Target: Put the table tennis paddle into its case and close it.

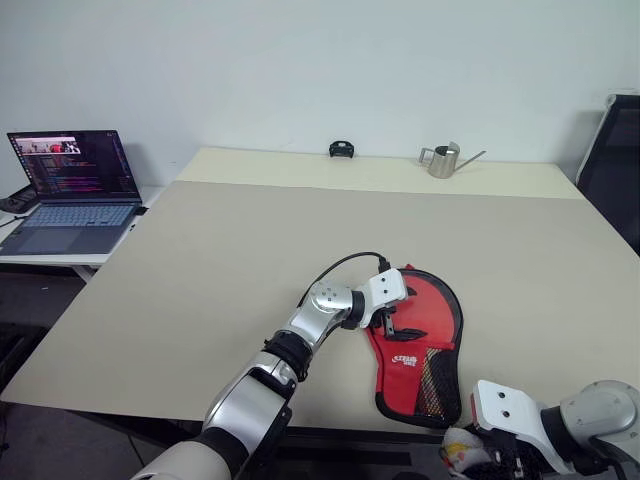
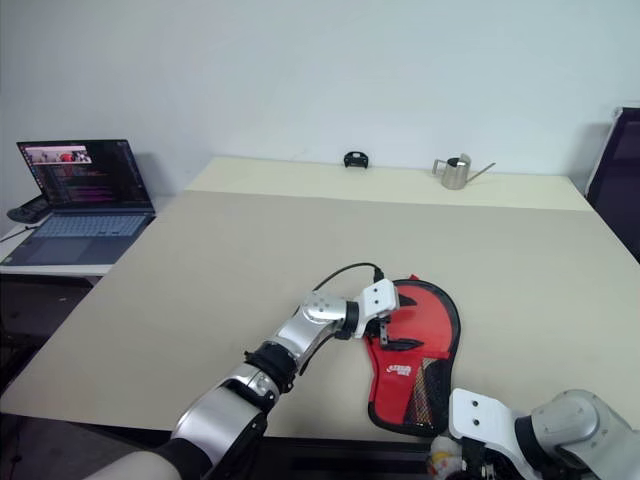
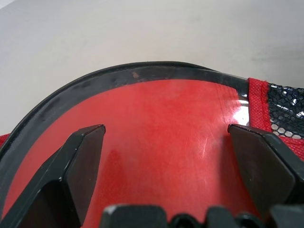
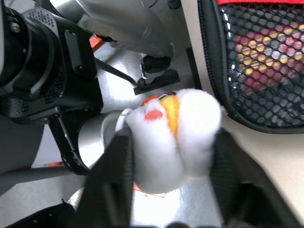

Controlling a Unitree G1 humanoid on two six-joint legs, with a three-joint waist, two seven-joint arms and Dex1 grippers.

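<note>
The case (image 1: pixel 408 362) lies near the table's front edge, red logo face up and black mesh end toward me. Inside it, the table tennis paddle shows its glossy red blade (image 3: pixel 161 109) within the black zipper edge. Its striped handle (image 4: pixel 256 47) shows through the mesh. My left gripper (image 1: pixel 390 325) rests over the blade, open, its fingers (image 3: pixel 88 152) spread wide above the red rubber. My right gripper (image 4: pixel 173 137) hangs below the table's front edge, beside the mesh end. Its fingers lie against both sides of a white plush toy (image 4: pixel 175 133) with orange marks.
An open laptop (image 1: pixel 75 190) sits on a side table at the left. On the big beige table (image 1: pixel 220 260), a metal watering can (image 1: pixel 442 160) and a small black object (image 1: pixel 342 149) stand at the far edge. A black chair (image 1: pixel 615 160) is at the right.
</note>
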